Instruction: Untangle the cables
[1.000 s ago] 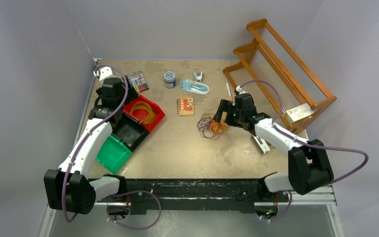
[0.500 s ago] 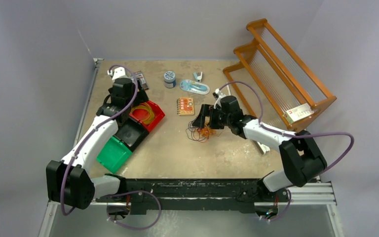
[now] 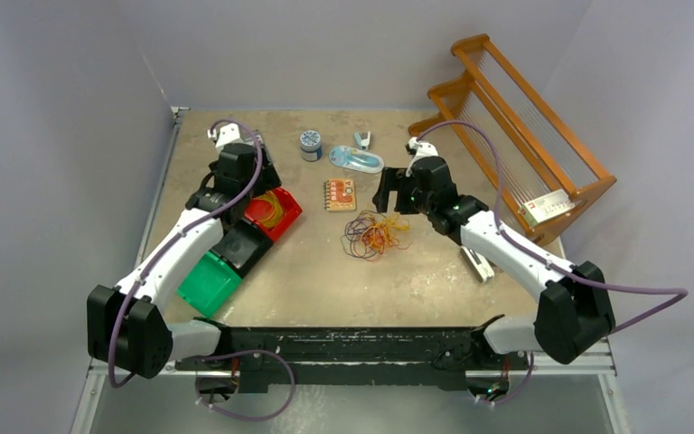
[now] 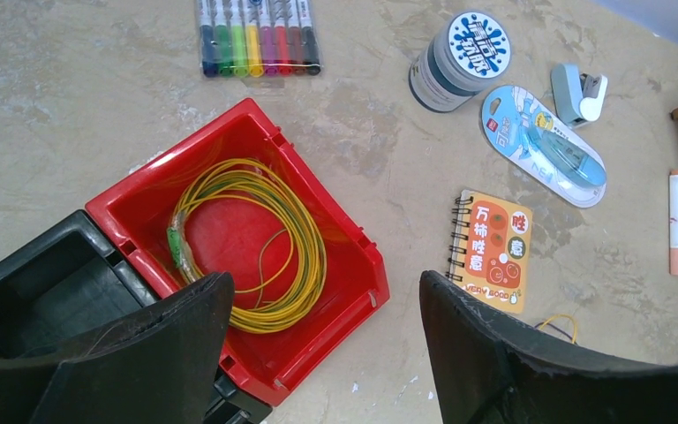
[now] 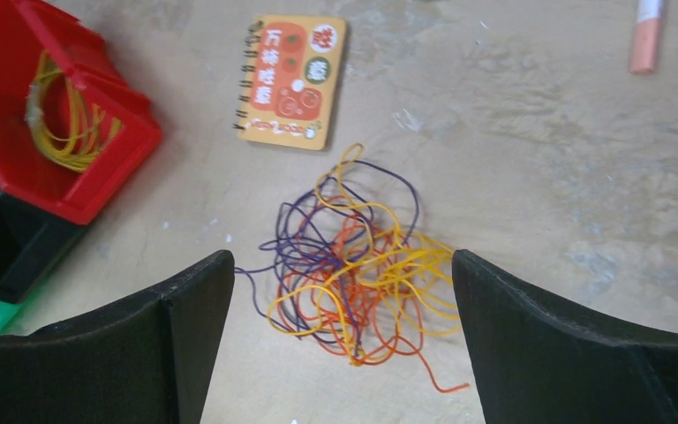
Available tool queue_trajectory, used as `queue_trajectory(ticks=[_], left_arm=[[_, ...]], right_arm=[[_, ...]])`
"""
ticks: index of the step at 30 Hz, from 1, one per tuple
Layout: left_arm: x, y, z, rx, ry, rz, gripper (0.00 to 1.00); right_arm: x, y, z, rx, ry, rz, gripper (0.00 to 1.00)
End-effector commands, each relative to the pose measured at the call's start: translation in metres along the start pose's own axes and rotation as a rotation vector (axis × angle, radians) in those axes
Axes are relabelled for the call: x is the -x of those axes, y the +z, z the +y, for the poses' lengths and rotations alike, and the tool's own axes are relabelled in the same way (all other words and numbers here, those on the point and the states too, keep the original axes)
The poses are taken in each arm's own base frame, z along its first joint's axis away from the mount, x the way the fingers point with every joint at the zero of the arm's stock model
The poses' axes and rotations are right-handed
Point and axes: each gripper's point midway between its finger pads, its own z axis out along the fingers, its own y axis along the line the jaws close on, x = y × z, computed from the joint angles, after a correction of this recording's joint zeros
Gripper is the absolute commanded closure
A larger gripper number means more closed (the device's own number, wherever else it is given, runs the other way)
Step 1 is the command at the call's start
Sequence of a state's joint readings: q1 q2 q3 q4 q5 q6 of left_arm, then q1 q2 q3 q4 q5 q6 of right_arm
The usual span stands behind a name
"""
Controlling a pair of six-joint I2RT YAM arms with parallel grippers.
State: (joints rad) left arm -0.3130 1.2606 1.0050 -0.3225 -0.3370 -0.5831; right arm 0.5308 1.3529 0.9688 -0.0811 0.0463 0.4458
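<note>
Mottled beige surface (image 3: 325,280), grey walls (image 3: 325,54); tangled cables (image 3: 372,233) lie mid-frame; left fingers (image 4: 141,353), right fingers (image 5: 124,353) both spread wide, empty.

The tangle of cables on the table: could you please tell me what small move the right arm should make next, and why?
Probably lower the right gripper onto the tangle and close on one outer loop. The gripper hangs open over it, touching nothing, and the purple, orange and yellow strands are knotted together on the table.
</note>
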Motion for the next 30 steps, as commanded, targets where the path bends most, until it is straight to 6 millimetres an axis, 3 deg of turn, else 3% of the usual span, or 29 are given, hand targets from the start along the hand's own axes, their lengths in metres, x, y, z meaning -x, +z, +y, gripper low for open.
queue_trajectory(ticks=[1, 4, 8, 13, 17, 22, 30], left_arm=[[0.028, -0.005, -0.02, -0.057, -0.02, -0.06, 0.24], [0.031, -0.005, -0.021, -0.059, -0.008, -0.064, 0.25], [0.03, -0.004, -0.02, -0.055, 0.013, -0.058, 0.25], [0.027, -0.002, -0.022, -0.065, 0.023, -0.047, 0.25], [0.027, -0.003, -0.021, -0.067, 0.025, -0.048, 0.25], [0.027, -0.006, -0.02, -0.069, 0.039, -0.049, 0.25], [0.025, -0.007, -0.019, -0.07, 0.045, -0.044, 0.25]], right_arm=[[0.001, -0.004, -0.034, -0.158, -0.02, 0.015, 0.08], [0.004, -0.004, -0.04, -0.147, 0.066, 0.028, 0.14], [0.007, -0.008, -0.014, -0.03, 0.269, 0.002, 0.22], [0.009, -0.008, 0.0, 0.048, 0.539, -0.079, 0.25], [0.014, -0.014, -0.002, 0.09, 0.719, -0.18, 0.3], [0.019, -0.011, -0.006, 0.064, 0.788, -0.198, 0.34], [-0.006, 0.009, -0.01, 0.024, 0.863, -0.114, 0.39]])
